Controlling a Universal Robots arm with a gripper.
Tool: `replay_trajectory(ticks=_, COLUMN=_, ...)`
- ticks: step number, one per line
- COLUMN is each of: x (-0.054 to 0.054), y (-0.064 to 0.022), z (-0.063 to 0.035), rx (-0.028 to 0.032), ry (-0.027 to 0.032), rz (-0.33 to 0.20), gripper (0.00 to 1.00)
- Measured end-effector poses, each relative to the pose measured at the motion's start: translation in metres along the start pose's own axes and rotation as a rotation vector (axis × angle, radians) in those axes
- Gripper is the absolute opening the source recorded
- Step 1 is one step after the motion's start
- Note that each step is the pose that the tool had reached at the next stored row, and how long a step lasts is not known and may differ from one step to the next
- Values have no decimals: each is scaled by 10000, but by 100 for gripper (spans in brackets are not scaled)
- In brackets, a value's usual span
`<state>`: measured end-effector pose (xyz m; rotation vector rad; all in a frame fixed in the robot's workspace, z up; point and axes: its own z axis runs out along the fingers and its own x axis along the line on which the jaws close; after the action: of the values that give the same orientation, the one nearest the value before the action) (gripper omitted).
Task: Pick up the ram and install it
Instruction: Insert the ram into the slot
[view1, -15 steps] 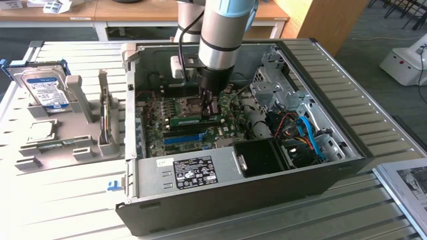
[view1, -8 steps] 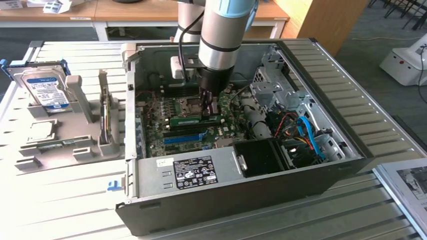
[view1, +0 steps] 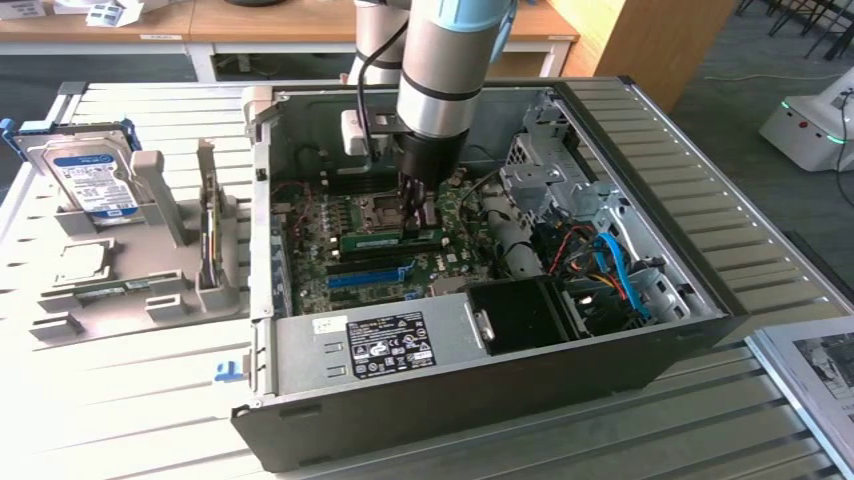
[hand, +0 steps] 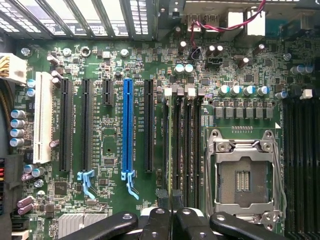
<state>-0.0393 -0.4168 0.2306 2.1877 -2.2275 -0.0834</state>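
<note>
The ram (view1: 380, 239) is no longer out on the desk (view1: 134, 400). It sits inside the open computer case (view1: 694, 300), in the middle of the exterior view, as a thin green strip lying across the motherboard (view1: 314, 270) just below the processor socket (view1: 378, 207) in the picture. The arm reaches straight down into the case from the top of the frame. The claw (view1: 419, 212) meets the strip's upper edge toward its right-hand end. Its jaws are drawn narrow, and from the way the tips straddle the strip, it looks pinched onto the ram rather than merely resting on it.

In the wrist view the dark finger links close together over the row of long black memory slots (hand: 180, 140), which run between the blue card slot (hand: 127, 130) and the socket. That puts the ram at the slots where it belongs.

As for progress, the pickup looks done and the ram has been carried to its place on the board. Whether it is pushed fully home cannot be told, because neither view shows the latches at the slot ends clearly enough. At the left of the exterior view, a grey stand (view1: 120, 300) on the desk holds a hard drive (view1: 87, 180), well apart from the work.
</note>
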Motion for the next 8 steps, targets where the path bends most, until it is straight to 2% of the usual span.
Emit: replay_trajectory(ticks=8, x=0, y=0, z=-11, rx=-1, ry=0, rz=-4, gripper=12)
